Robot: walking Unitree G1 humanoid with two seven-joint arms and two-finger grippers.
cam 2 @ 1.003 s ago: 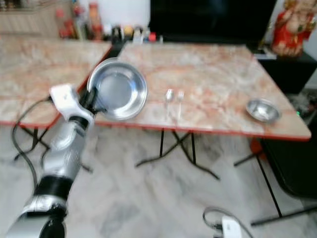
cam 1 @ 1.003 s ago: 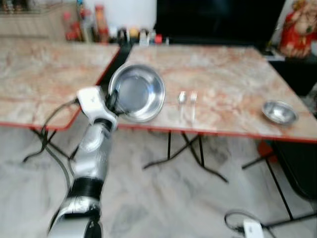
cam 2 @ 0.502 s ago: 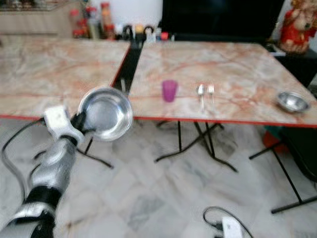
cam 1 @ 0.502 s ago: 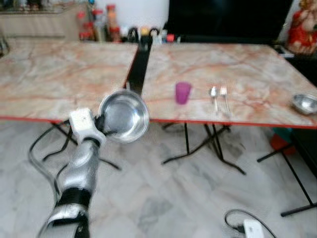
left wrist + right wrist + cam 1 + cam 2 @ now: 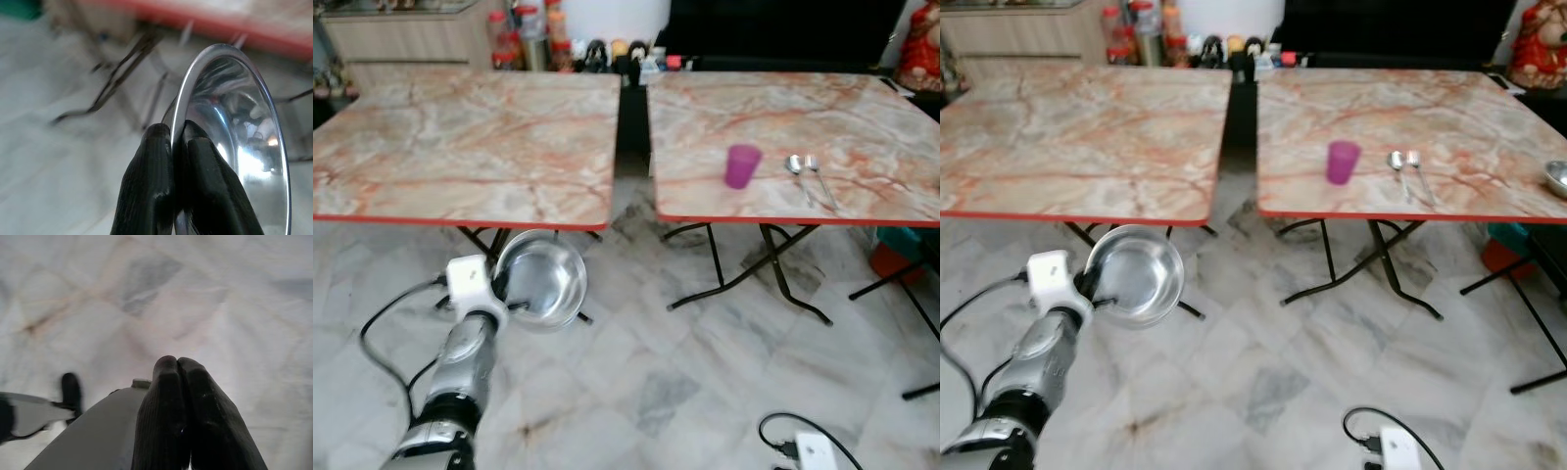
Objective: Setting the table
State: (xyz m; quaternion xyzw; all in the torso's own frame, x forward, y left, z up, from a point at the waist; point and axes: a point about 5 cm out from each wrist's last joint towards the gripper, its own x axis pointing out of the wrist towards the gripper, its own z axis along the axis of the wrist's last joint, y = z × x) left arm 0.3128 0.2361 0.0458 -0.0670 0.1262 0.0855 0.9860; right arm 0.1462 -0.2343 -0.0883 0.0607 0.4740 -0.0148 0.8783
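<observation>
The steel plate (image 5: 540, 284) is pinched by its rim in the left gripper (image 5: 178, 142), held over the floor just in front of the left table (image 5: 460, 147), which lies ahead and higher; the right gripper (image 5: 178, 382) hangs closed.

Shiny steel plate (image 5: 540, 282), tilted, rim pinched in jaws, above floor

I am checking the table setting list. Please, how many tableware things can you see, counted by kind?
Steel plates: 1, plate, pinched at its rim by the left claw, off the table.
Steel bowls: 1, bowl, at the right table's edge.
Cups: 1, purple cup.
Spoons: 1, spoon.
Forks: 1, fork.
Total: 5.
</observation>
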